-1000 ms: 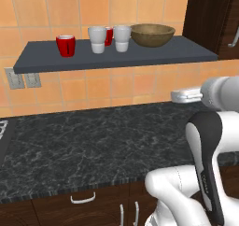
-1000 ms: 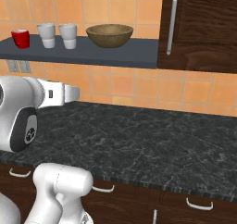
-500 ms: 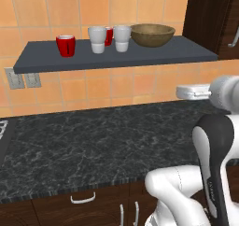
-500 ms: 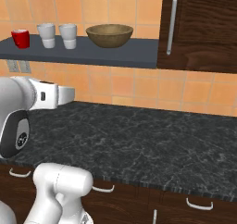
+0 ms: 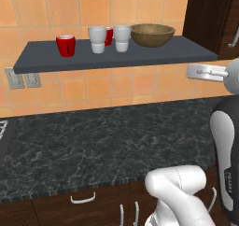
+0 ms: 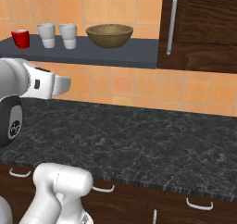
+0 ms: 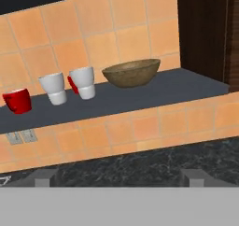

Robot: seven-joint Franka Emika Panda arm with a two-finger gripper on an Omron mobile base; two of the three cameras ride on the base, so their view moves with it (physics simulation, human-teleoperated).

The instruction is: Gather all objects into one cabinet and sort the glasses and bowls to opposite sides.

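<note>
You face a wall of orange-tan tiles (image 5: pixel 60 8) filling the upper half of both base views. A dark grey shelf (image 5: pixel 140 57) juts from it across the upper middle. At upper right stands a dark wood cabinet (image 6: pixel 203 28) with a long metal handle (image 6: pixel 171 23). Below, the black speckled table (image 6: pixel 139 135) spans the frame, dark drawers (image 5: pixel 56 208) along the bottom edge. A grey wall outlet (image 5: pixel 22 79) sits at left under the shelf.
</note>
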